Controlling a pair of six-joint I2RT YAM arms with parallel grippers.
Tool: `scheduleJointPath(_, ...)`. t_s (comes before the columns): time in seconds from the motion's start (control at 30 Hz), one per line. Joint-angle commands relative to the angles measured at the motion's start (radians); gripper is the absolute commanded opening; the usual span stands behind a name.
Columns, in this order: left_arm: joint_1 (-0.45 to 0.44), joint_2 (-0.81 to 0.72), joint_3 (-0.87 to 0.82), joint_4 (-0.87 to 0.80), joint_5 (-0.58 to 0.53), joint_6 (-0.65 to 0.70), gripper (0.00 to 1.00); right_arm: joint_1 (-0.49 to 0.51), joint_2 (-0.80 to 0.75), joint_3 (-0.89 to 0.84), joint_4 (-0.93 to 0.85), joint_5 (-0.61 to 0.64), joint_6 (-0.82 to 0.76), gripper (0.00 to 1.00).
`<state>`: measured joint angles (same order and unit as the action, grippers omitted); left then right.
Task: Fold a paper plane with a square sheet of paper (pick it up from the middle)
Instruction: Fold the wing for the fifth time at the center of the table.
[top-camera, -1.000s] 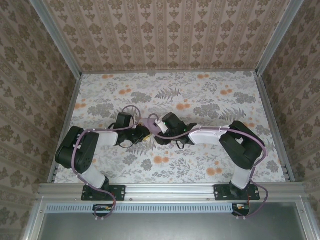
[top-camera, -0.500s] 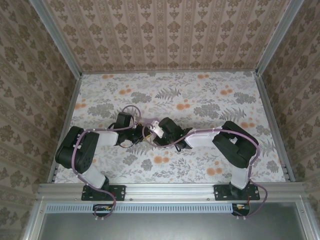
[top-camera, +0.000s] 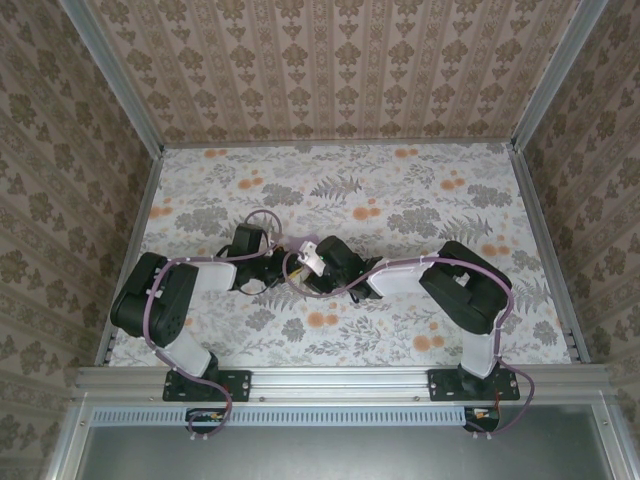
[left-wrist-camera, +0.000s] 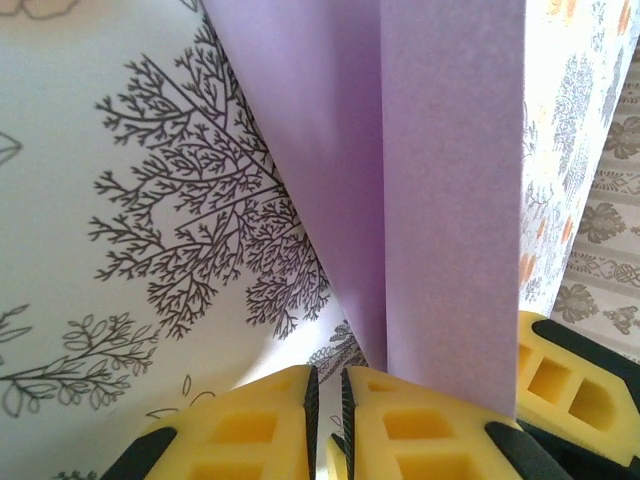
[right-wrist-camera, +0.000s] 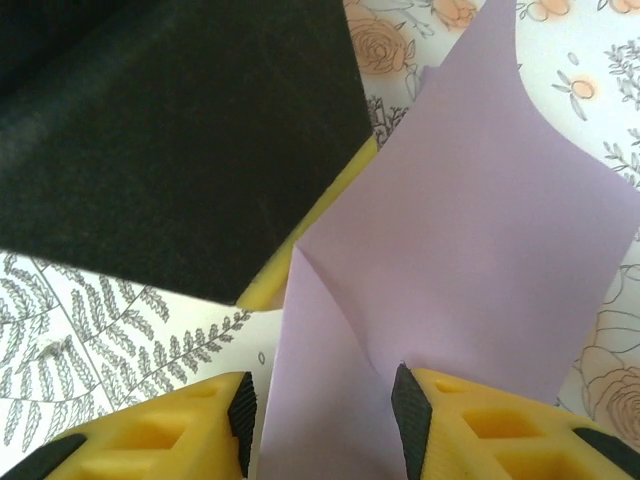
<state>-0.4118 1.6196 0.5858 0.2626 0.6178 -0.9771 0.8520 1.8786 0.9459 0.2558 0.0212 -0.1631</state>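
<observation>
The lilac square sheet of paper (right-wrist-camera: 470, 200) is creased into flaps and lies on the flowered table. A sliver of the sheet (top-camera: 299, 243) shows between the two wrists. My right gripper (right-wrist-camera: 325, 415) is open, its pads standing on either side of one paper flap; the right pad touches the fold. My left gripper (left-wrist-camera: 327, 385) has its jaws almost together, with only tablecloth showing in the slit. The folded paper (left-wrist-camera: 450, 200) runs down behind its right finger (left-wrist-camera: 430, 420). From above, the left gripper (top-camera: 272, 264) and right gripper (top-camera: 298, 268) meet tip to tip.
The left gripper's black body (right-wrist-camera: 170, 130) and a yellow finger (right-wrist-camera: 290, 250) crowd the paper's left side. Both arms reach inward over the flowered table (top-camera: 400, 200). Patterned walls stand on three sides, and a metal rail (top-camera: 340, 380) runs along the near edge.
The right arm has slid left toward the left gripper, covering more of the paper. The left arm has stayed put.
</observation>
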Motion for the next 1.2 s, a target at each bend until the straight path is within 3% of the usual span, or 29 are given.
scheduleJointPath(0.0, 0.004, -0.002, 0.031, -0.006, 0.019, -0.014, 0.18, 0.010, 0.007, -0.008, 0.033, 0.039, -0.024, 0.41)
scheduleJointPath(0.3, 0.046, -0.054, 0.014, -0.047, 0.014, -0.002, 0.18, 0.009, -0.012, -0.003, 0.015, 0.031, -0.010, 0.12)
scheduleJointPath(0.5, 0.094, -0.114, -0.026, -0.065, 0.014, 0.010, 0.18, -0.012, -0.025, 0.027, -0.047, -0.059, 0.076, 0.00)
scheduleJointPath(0.83, 0.107, -0.213, -0.068, -0.052, 0.013, 0.046, 0.20, -0.090, -0.008, 0.117, -0.168, -0.345, 0.369, 0.00)
scheduleJointPath(1.17, 0.096, -0.193, -0.061, 0.010, 0.054, 0.050, 0.21, -0.130, 0.048, 0.161, -0.116, -0.575, 0.650, 0.00)
